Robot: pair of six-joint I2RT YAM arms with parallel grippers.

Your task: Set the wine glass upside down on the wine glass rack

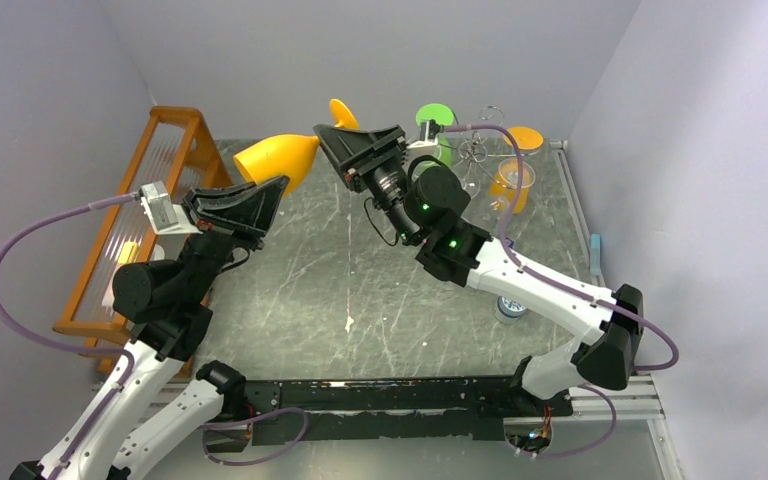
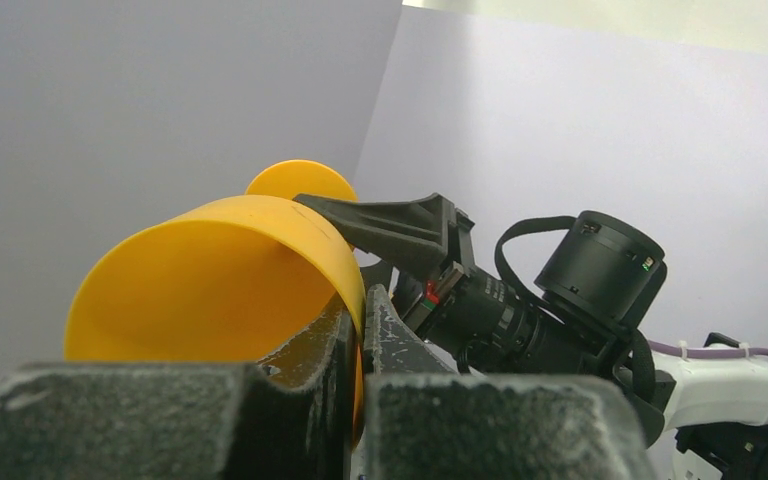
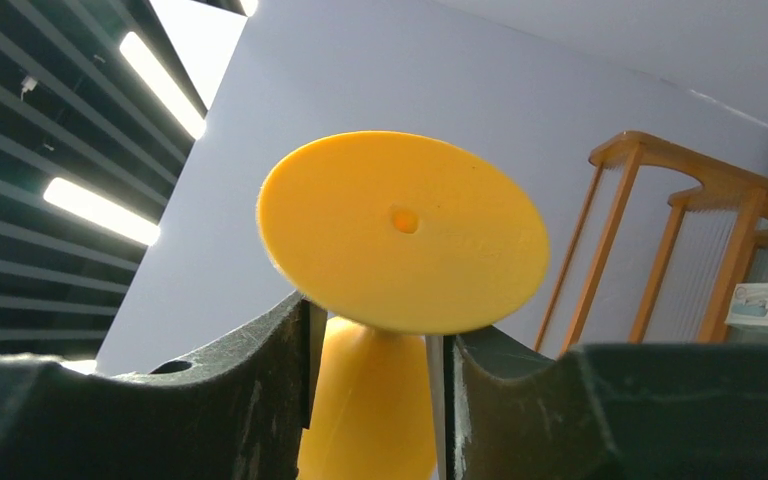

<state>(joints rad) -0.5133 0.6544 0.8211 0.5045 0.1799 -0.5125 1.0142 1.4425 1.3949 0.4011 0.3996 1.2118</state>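
The wine glass (image 1: 275,160) is opaque yellow-orange and is held level in the air above the table's far middle. My left gripper (image 1: 270,190) is shut on the bowl's rim (image 2: 260,280), one finger inside the bowl and one outside. My right gripper (image 1: 332,138) is closing on the stem just below the round foot (image 3: 405,230), with its pads on either side of the stem (image 3: 375,400). The wine glass rack (image 1: 476,150), made of chrome wire, stands at the far right behind the right arm. Its base is hidden.
An orange wooden slatted rack (image 1: 150,200) stands along the left wall and also shows in the right wrist view (image 3: 660,230). A green glass (image 1: 436,116) and an orange glass (image 1: 513,183) are at the chrome rack. A small round object (image 1: 510,306) lies by the right arm.
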